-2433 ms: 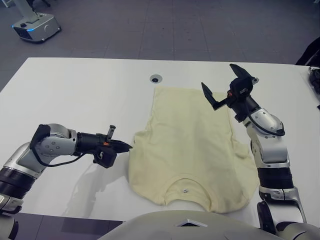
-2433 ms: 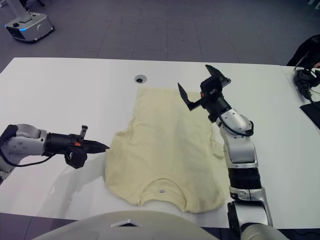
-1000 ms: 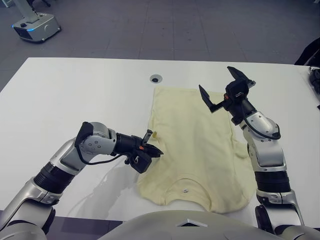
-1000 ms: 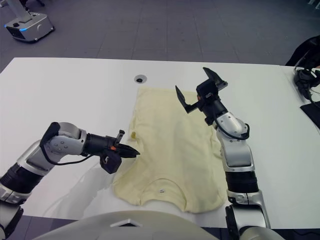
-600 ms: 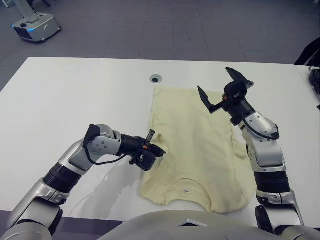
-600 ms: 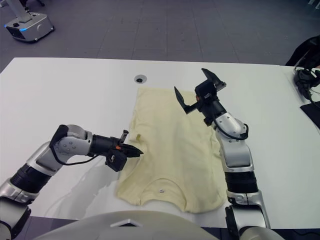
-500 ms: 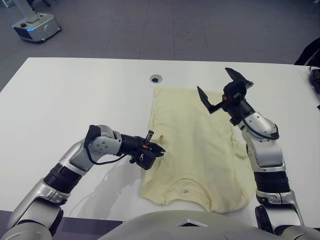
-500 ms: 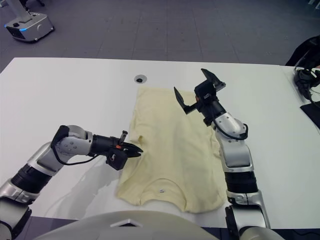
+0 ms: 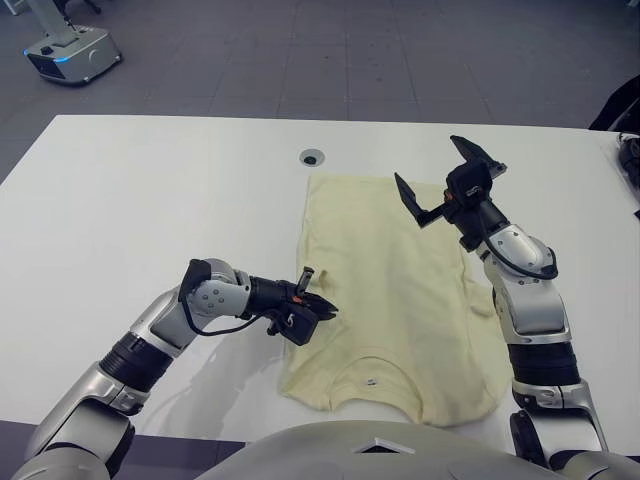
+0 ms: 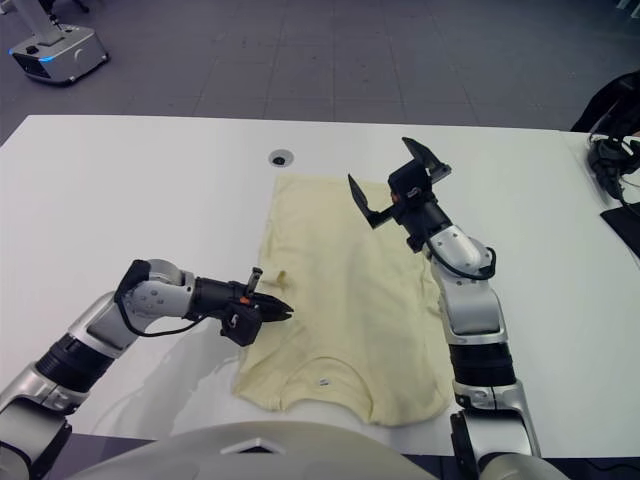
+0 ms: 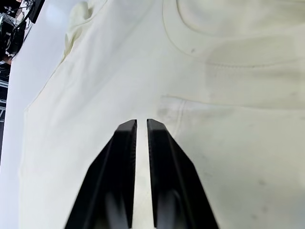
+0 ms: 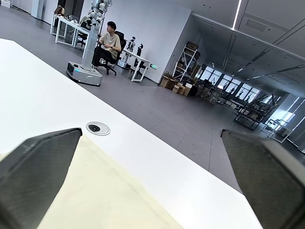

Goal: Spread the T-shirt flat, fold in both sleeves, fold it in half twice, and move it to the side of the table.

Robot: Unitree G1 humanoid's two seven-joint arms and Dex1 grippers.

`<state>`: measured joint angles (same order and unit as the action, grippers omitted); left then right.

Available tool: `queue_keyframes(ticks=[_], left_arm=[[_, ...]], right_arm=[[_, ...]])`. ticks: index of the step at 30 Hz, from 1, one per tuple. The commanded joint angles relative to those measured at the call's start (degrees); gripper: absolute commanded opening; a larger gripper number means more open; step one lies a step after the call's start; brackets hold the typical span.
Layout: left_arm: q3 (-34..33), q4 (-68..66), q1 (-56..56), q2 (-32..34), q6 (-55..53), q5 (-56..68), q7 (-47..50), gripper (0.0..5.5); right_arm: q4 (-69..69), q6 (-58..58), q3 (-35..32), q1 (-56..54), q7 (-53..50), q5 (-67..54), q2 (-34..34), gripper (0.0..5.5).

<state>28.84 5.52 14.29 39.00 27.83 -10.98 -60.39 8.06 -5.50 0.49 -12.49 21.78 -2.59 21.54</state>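
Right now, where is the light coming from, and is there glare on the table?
Right wrist view: strip lights on the ceiling. Left eye view: the table is evenly lit, no hard glare. Left wrist view: soft shadows along the collar of the T-shirt.

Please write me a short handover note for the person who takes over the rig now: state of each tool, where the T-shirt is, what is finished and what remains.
Left tool: shut to a thin gap, low over the T-shirt at its left edge; I cannot tell whether it pinches cloth.
Right tool: open, raised over the shirt's far right corner, holding nothing.
T-shirt: flat on the table, collar toward the robot.
Done: spread; left sleeve looks folded in.
Left: right sleeve, which sticks out; two half folds; move to the table's side.
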Motion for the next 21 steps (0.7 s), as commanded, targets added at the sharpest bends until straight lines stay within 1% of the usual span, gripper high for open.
queue_keyframes(ticks=[1,5,8,13,14,17,21], left_arm=[[-1.8,0.2,0.6,-0.5,0.1,1.2,1.8,1.25],[-5.3,-0.7,1.0,-0.3,-0.9,3.7,3.9,1.95],[-8.3,0.4,-0.9,1.0,-2.6,8.6,3.8,2.46],[-12.1,0.0,-5.1,3.9,-2.5,11.0,3.8,3.36],[-12.4,-0.2,-5.9,4.9,-2.4,11.5,3.0,3.63],[-12.0,-0.5,-8.6,6.5,-2.7,13.2,0.6,4.12],[-10.0,-2.5,-11.6,6.0,-2.1,12.3,-0.4,4.82]], right_arm=[[0.7,-0.5,-0.1,0.3,-0.3,0.1,-0.3,5.40],[1.0,-0.7,-0.1,0.5,-0.2,0.1,-0.3,5.40],[0.8,-0.7,-0.2,0.3,-0.1,-0.1,-0.3,5.40],[-0.2,-0.4,-0.5,-0.4,0.8,-0.9,0.1,5.40],[-0.4,-0.4,-0.7,-0.4,1.0,-1.0,0.2,5.40],[-0.9,-0.2,-1.0,-0.5,1.2,-1.2,0.4,5.40],[-1.7,0.0,-0.9,-1.0,1.7,-1.2,0.6,5.40]])
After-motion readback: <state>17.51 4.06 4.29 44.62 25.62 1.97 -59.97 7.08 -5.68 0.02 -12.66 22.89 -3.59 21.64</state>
